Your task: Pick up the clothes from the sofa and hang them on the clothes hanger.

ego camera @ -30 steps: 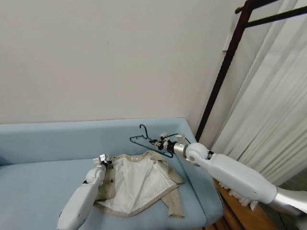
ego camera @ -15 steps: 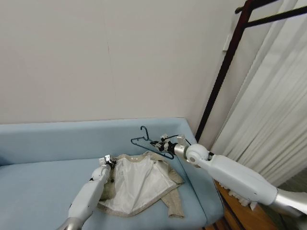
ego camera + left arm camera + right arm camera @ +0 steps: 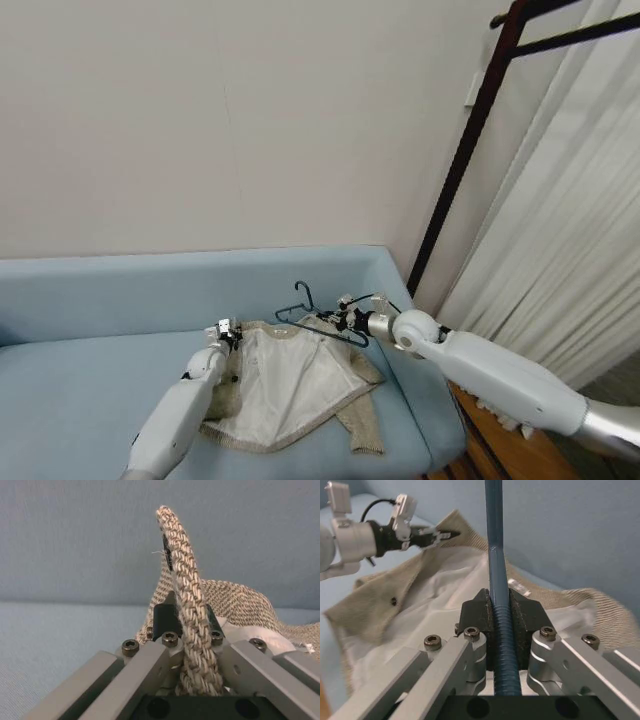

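Far side: a plain pale wall (image 3: 200,120). At the right, a dark clothes rack (image 3: 462,160), slanting up past the sofa's end. Just beside it a white curtain (image 3: 570,220), and under it a strip of wooden floor (image 3: 490,440). Between rack and garment, the right arm, stretched over the right end of the seat.

On the seat of the light blue sofa (image 3: 100,290), toward its right end: a beige knitted cardigan (image 3: 290,390). Lying open, white lining up, one sleeve bent toward the near edge of the seat. Coarse braided border along the opening. On the front band a small dark spot, button or hole, cannot tell which.

Left end effector (image 3: 225,332): at the far left corner of the cardigan, clenched on its knitted border. In the left wrist view, that border pinched between the pads and standing up above them in a curve.

Right end effector (image 3: 345,318): over the far right part of the cardigan, grasping a dark blue hanger (image 3: 318,322). Hanger's bar squeezed between the two black pads, hook pointing up. Hanger very near the collar; touching or not, cannot tell.
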You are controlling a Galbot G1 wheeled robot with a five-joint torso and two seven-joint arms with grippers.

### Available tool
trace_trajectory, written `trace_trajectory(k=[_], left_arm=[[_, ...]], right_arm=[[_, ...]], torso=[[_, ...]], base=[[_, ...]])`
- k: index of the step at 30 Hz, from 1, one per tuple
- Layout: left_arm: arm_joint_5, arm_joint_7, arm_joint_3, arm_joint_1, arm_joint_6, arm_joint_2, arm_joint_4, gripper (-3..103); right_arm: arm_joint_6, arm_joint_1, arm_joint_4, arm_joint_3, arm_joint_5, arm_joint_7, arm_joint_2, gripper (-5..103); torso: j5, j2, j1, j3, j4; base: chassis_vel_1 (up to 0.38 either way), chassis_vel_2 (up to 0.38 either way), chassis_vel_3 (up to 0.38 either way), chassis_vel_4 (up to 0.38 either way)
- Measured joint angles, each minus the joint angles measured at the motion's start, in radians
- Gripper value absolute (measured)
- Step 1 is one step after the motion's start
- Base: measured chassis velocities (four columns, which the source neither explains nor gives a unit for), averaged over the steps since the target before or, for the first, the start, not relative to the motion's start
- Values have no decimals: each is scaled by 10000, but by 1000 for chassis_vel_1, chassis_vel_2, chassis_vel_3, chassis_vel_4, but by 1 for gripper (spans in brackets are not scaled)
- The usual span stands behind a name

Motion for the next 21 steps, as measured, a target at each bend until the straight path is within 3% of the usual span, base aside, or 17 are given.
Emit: trace_trajectory(k=[6, 9, 14, 17, 20, 21], left_arm=[[531, -122, 150, 137, -129, 325, -926, 0], [556, -148, 485, -9, -132, 382, -1023, 0], [558, -146, 1231, -181, -132, 561, -1404, 0], [557, -302, 1619, 5, -118, 960, -2100, 0], [558, -345, 1848, 3, -107, 1085, -2344, 0], [559, -353, 2033, 7, -79, 1201, -2593, 0]], right_arm=[[-147, 291, -260, -472, 904, -416, 285, 8], [-149, 209, -404, -544, 823, -385, 514, 8], [-127, -160, -991, -328, 642, -25, 1175, 8], [-28, -178, -1986, -213, 300, -10, 2000, 8], [14, -277, -2279, -48, 196, -30, 2125, 8], [26, -404, -2456, 75, 216, -30, 2172, 8]], torso=[[1, 0, 0, 0, 4], [0, -1, 0, 1, 8], [-1, 0, 1, 0, -10], [2, -1, 1, 2, 11], [-1, -1, 1, 1, 15], [-3, -1, 1, 1, 1]], base=[[0, 0, 0, 0], [0, 0, 0, 0], [0, 0, 0, 0], [0, 0, 0, 0], [0, 0, 0, 0], [0, 0, 0, 0]])
